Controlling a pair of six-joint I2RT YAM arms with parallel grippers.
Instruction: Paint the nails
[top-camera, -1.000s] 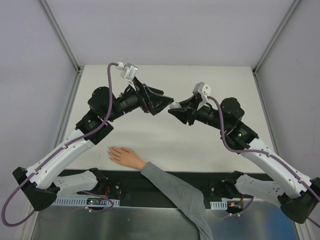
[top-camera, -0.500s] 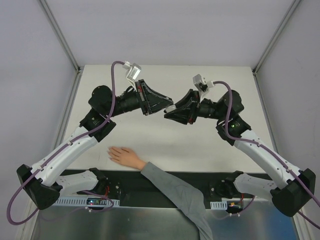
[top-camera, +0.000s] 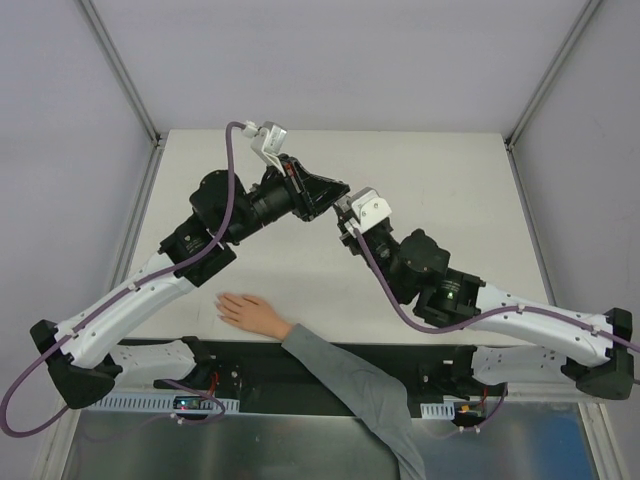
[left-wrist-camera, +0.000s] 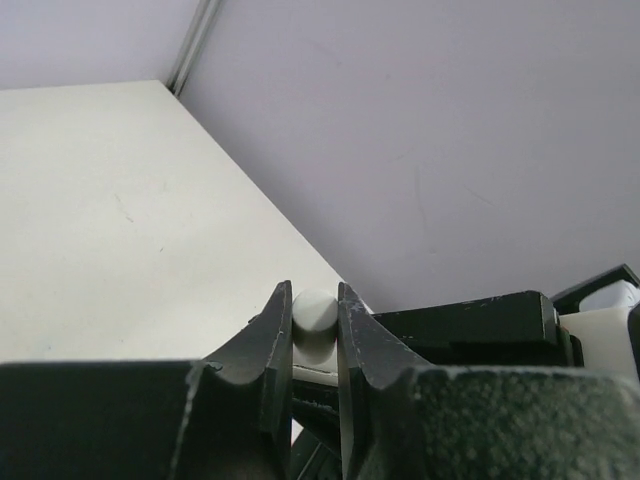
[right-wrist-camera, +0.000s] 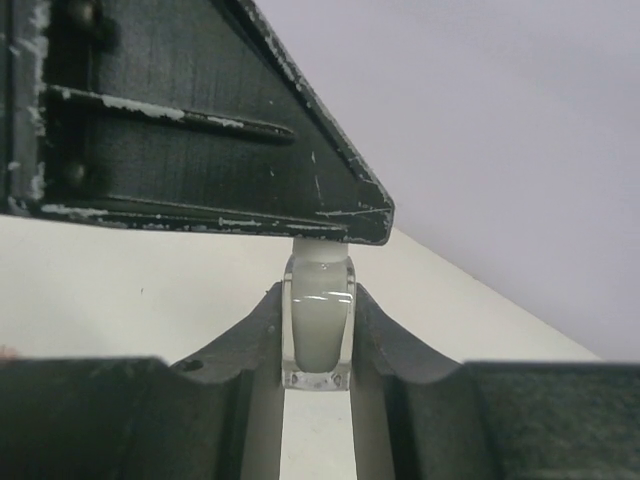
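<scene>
nails (top-camera: 222, 304): at the fingertips of the pale hand (top-camera: 250, 314), skin-coloured, too small to make out one by one in the top view
hand: flat, palm down, on the near-left part of the table (top-camera: 460, 170), fingers pointing left; grey sleeve (top-camera: 352, 388) runs back to the near edge over the black base strip (top-camera: 250, 366)
bottle (right-wrist-camera: 319, 330): small and whitish, in the air over mid-table, well away from the hand, between the two tools
right gripper (right-wrist-camera: 318, 296): fingers pinched on the bottle body from both sides, gap only as wide as the bottle
cap (left-wrist-camera: 315, 312): white and round, on the end of the bottle
left gripper (left-wrist-camera: 315, 300): fingers closed on the cap, one each side; the right wrist view shows its black finger across the bottle top
arms: both reach in from the near corners and meet tip to tip at centre (top-camera: 340, 205); a purple cable (top-camera: 226, 185) loops along each
table: plain off-white top with faint scuffs
room: pale grey-lilac walls (top-camera: 330, 60) on three sides, metal posts (top-camera: 118, 68) at the far corners
near edge: metal tray (top-camera: 280, 445) below the arm bases
</scene>
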